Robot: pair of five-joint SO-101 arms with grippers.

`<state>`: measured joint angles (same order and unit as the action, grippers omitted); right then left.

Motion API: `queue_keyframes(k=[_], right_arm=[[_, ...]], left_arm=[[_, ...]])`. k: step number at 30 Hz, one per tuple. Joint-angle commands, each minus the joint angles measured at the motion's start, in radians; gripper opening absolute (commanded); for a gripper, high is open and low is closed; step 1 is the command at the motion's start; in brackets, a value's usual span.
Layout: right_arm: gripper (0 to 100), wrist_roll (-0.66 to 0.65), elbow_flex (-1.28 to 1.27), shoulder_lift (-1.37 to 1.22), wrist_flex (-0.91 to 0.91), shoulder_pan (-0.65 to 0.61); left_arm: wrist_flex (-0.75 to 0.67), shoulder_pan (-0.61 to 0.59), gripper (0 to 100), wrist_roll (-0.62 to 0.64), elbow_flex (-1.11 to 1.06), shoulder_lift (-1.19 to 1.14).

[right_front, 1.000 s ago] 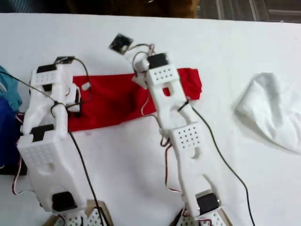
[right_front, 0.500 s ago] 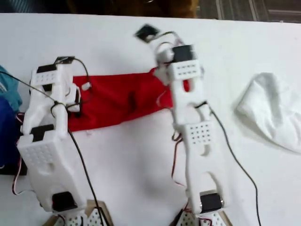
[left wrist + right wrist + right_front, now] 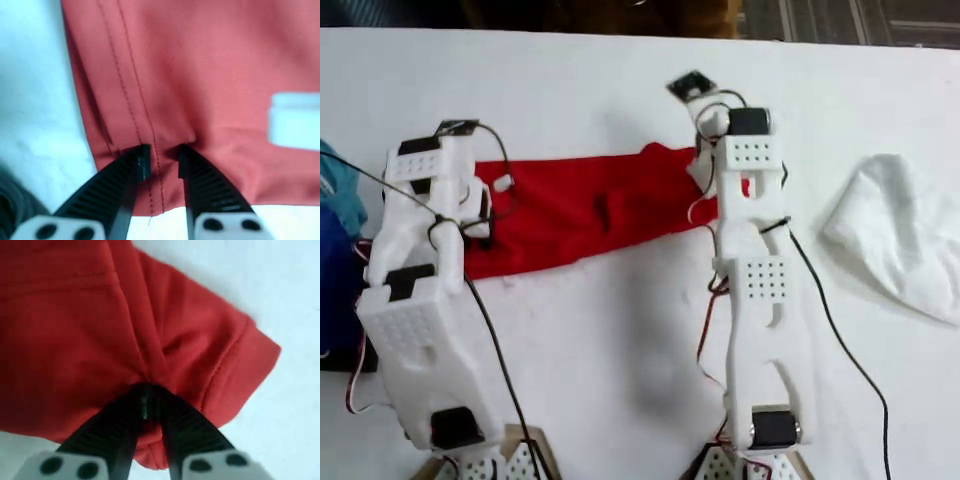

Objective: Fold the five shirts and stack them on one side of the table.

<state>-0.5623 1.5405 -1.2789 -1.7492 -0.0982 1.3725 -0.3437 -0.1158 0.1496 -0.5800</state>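
Observation:
A red shirt [image 3: 580, 215] lies as a long folded strip across the middle of the white table [image 3: 620, 360]. My left gripper [image 3: 161, 162] is shut on the stitched hem of the red shirt [image 3: 200, 75] at the strip's left end, with cloth bunched between its black fingers [image 3: 137, 167]. In the high view the left gripper [image 3: 482, 218] sits low over that end. My right gripper [image 3: 150, 402] is shut on a pinch of the red shirt [image 3: 75, 330] near a sleeve cuff. In the high view the right gripper [image 3: 708, 180] is at the strip's right end.
A crumpled white shirt [image 3: 900, 235] lies at the right side of the table. Blue and teal cloth [image 3: 335, 250] is heaped at the left edge beside the left arm. Bare table lies in front of the red strip between the two arms.
The right arm has swung to the right with the red cloth in its gripper, and the strip's right end now lies under it. The left arm has stayed put.

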Motion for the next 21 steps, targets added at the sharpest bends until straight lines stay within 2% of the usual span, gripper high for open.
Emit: queue_keyframes(k=[1,6,12,16,21], right_arm=[[1.8,0.003,0.126,0.015,-0.019,0.033],[1.8,-0.018,0.114,0.145,-0.021,0.059],[1.8,-0.020,0.104,0.245,-0.022,0.068],[1.8,-0.021,0.104,0.257,-0.024,0.070],[1.8,-0.021,0.114,0.257,-0.024,0.064]], left_arm=[[-0.011,0.002,12,0.006,-0.008,-0.003],[0.025,0.000,13,0.008,0.008,0.011],[0.278,-0.015,13,0.008,0.143,0.023],[0.396,-0.046,13,0.008,0.260,0.023],[0.413,-0.133,20,0.046,0.346,0.023]])
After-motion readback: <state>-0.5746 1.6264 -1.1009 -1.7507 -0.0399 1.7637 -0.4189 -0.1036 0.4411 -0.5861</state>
